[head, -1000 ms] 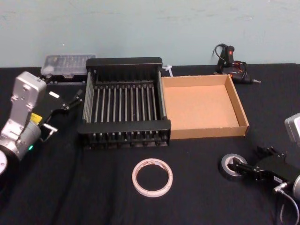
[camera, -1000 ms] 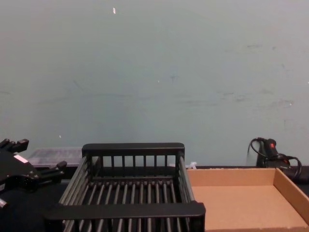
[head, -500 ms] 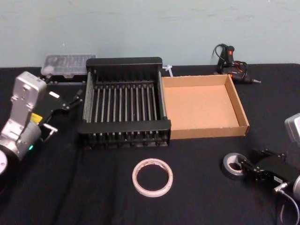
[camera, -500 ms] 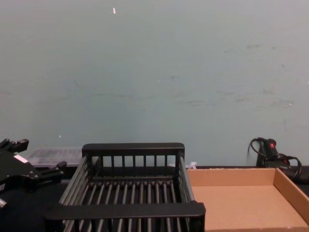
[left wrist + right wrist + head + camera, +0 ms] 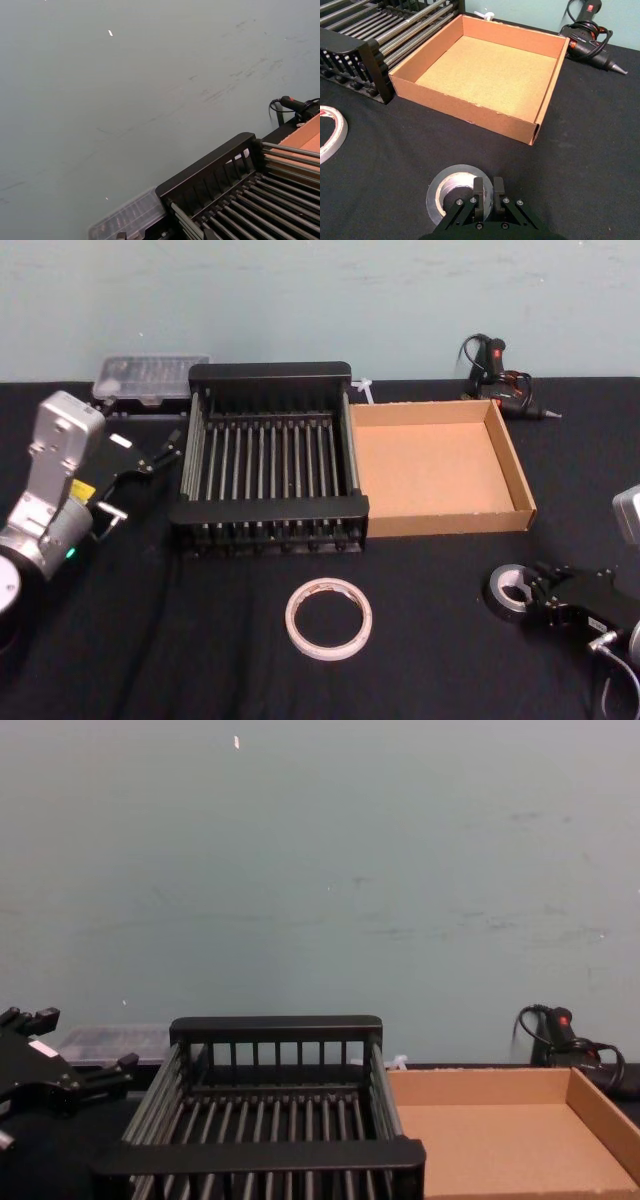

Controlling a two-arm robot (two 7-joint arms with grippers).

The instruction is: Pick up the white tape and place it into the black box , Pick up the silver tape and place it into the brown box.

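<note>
- Right hand (image 5: 485,194): low over the surface (image 5: 200,640) near its front right corner, fingers pinched together across the near wall of the silver tape (image 5: 451,192), one fingertip appearing to sit inside the core and one outside; grasping the roll.
- Silver tape: lying flat on the surface, well in front of the brown box (image 5: 440,465) and apart from it.
- Step in hand, as judged: pickup of the silver tape; the roll is gripped but not yet lifted.
- Next move, as judged: raise the roll clear of the surface, carry it toward the back over the box's low front wall, and let go above the plain tan floor.
- White tape (image 5: 328,616): flat near the middle of the front edge, in front of the black box (image 5: 268,468); untouched, so that half of the task remains.
- Left hand (image 5: 150,452): held above the left side of the surface, just beside the black box; fingers spread, holding nothing.
- Both boxes: side by side, touching, toward the back of the surface; neither holds a tape.
- Hard to make out: the actual contact of the right hand's fingertips with the tape wall, since the hand's own body covers the roll's near edge in the right wrist view.
- Glue gun (image 5: 495,375) and clear plastic case (image 5: 145,375): at the back edge, outside the task.
</note>
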